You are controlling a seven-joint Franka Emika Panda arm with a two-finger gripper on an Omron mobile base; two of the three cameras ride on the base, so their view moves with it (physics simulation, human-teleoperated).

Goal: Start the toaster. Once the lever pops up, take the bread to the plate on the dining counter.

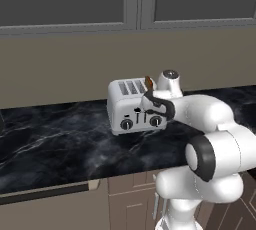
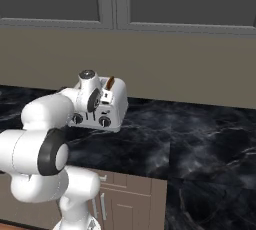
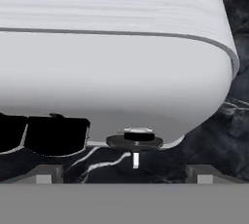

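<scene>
No readable writing or brand marks on anything. The toaster (image 1: 135, 106) is a boxy silver-white body with rounded edges and faint horizontal ribbing, slots on top, two round black knobs and two black slide levers on its front. It sits on a black marble worktop (image 1: 60, 139) with white veins, over tan cabinets. The bread (image 1: 149, 82), thin, tan-brown with a darker crust, stands upright in the slot at the toaster's right end. The gripper (image 3: 124, 177) is at the toaster's front, jaws spread wide, holding nothing.
</scene>
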